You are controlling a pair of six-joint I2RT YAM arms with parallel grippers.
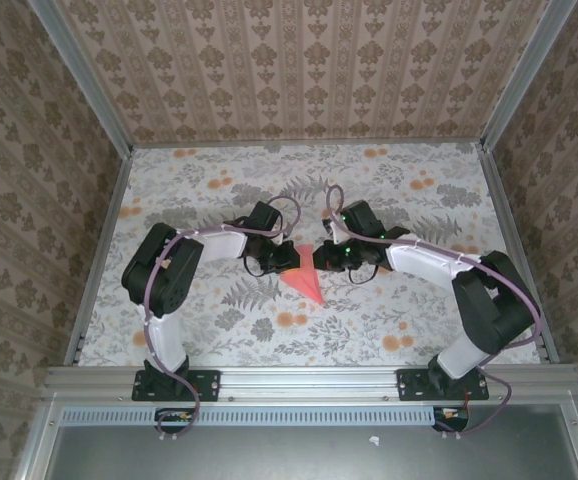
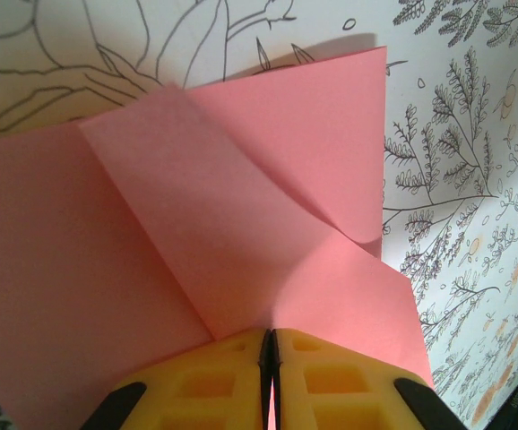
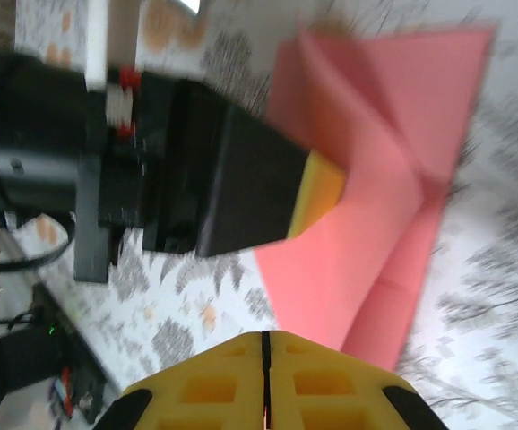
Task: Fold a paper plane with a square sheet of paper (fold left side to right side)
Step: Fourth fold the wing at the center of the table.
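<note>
The square sheet of paper is salmon pink and folded into a pointed triangle, its tip toward the near edge. It lies at the table's middle between both grippers. My left gripper is at its left upper edge. In the left wrist view the yellow fingers are shut on a raised fold of the paper, whose creases run into the jaws. My right gripper is shut just right of the sheet. In the right wrist view its closed tips hold nothing, and the paper lies beyond them with the left gripper's yellow fingertip on it.
The table has a grey leaf and orange flower print. Aluminium rails frame it, with one along the near edge. Patterned walls close in the left, right and far sides. Both arms reach inward from their bases.
</note>
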